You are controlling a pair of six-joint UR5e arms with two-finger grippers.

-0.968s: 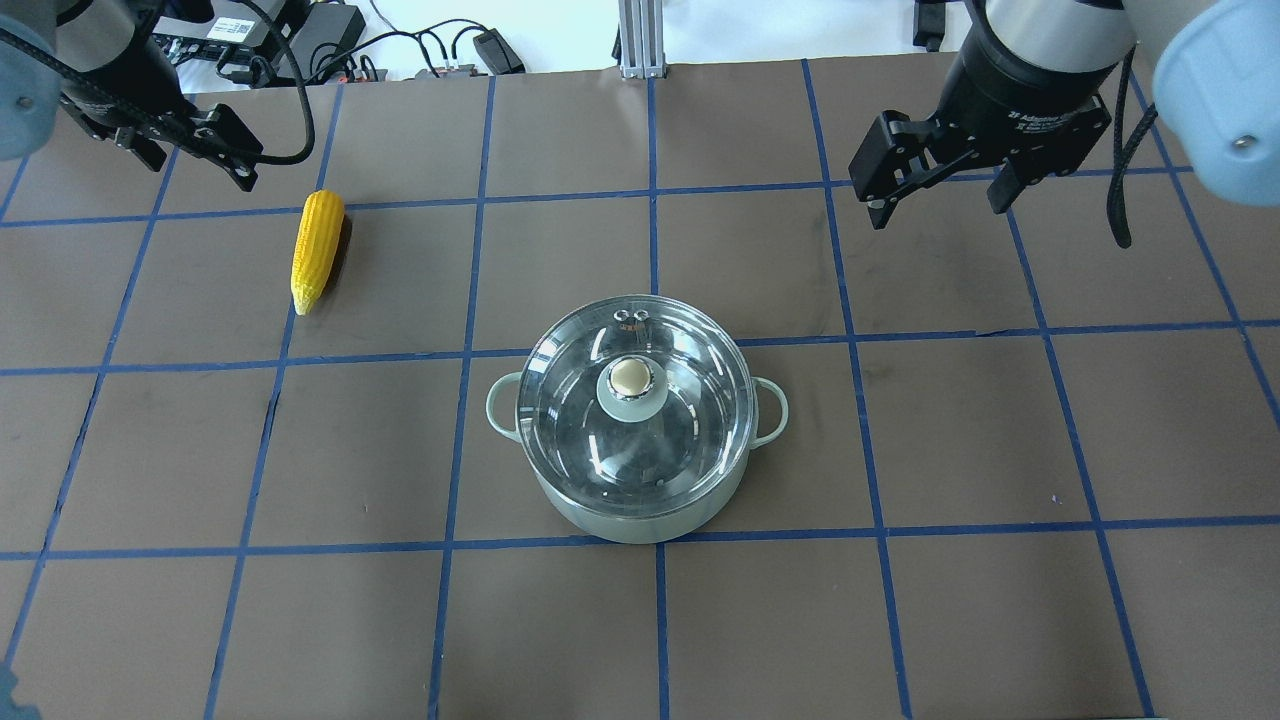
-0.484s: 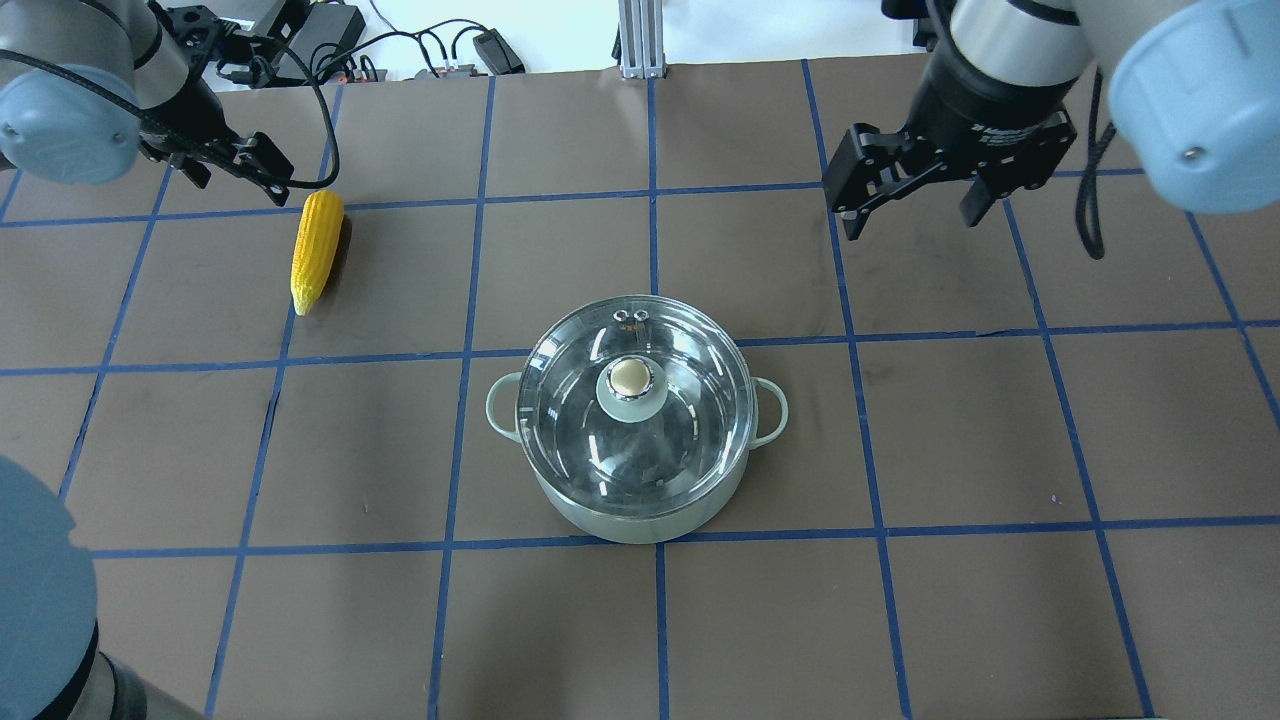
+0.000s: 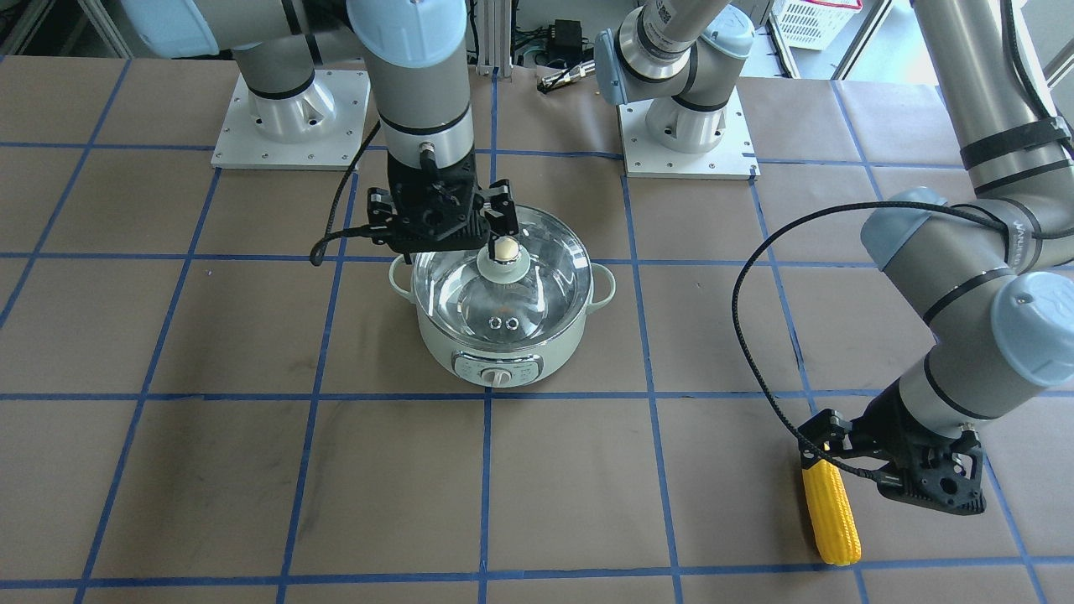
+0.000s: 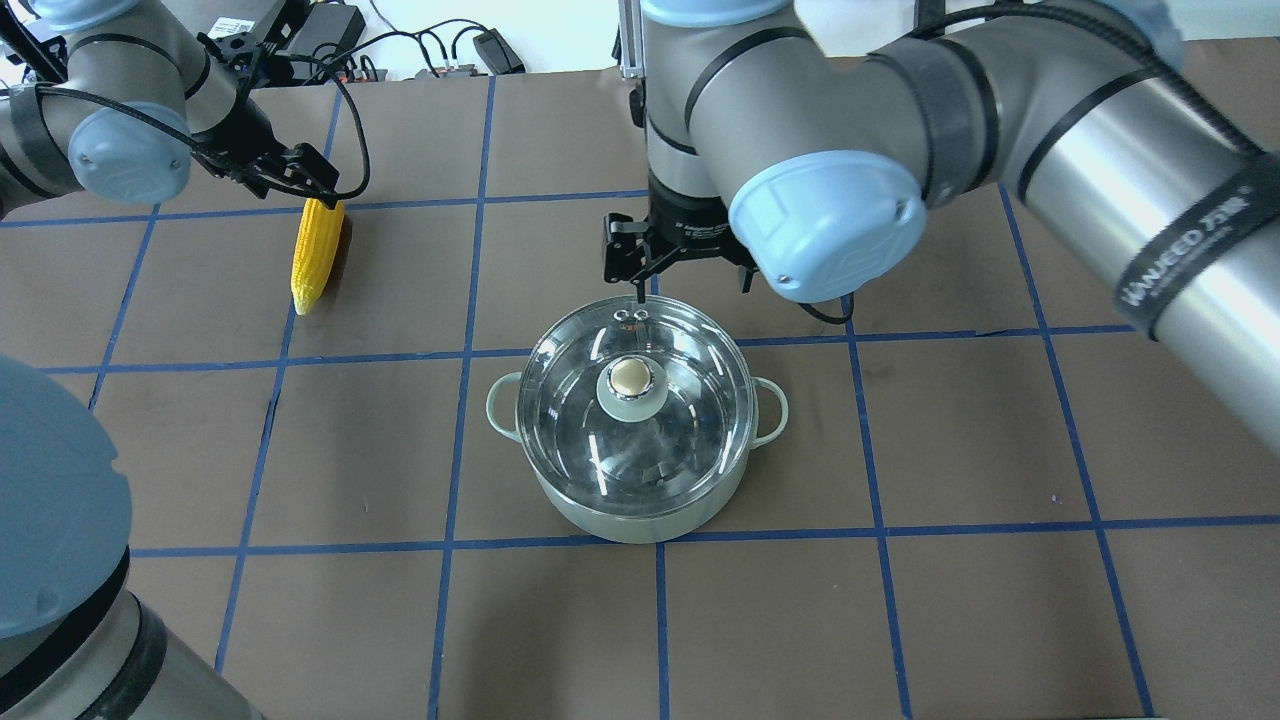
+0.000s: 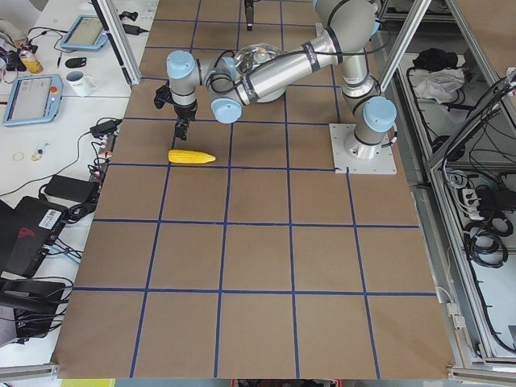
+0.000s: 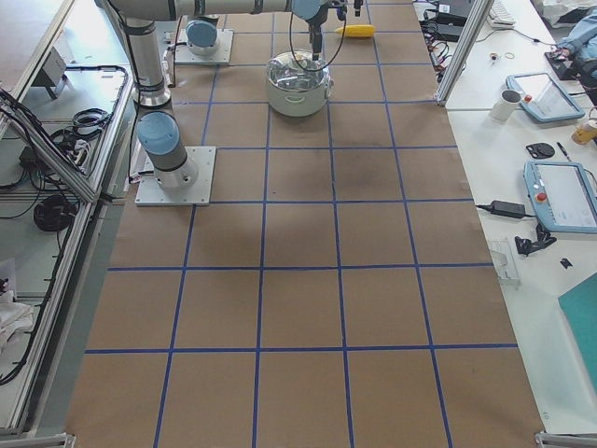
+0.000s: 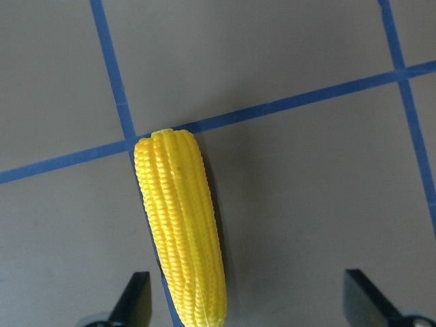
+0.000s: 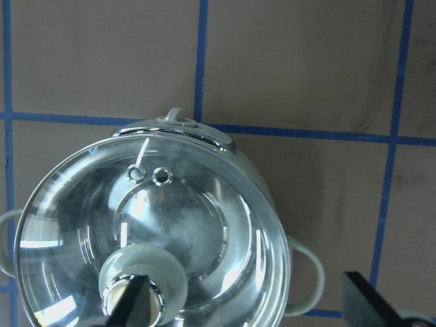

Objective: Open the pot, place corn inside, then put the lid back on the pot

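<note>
— Where is the corn (image 4: 316,250) laid?
— Far left, beneath the left gripper (image 7: 248,301), which is spread open.
— The lid (image 4: 685,405)?
— Seated on the pot (image 4: 640,518); the right gripper (image 8: 251,303) is held open above.

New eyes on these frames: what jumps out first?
The mint-green pot sits at the centre of the table with its glass lid on and the right gripper open above it. Toward the robot's left, the bright yellow corn lies flat under the open left gripper.
</note>
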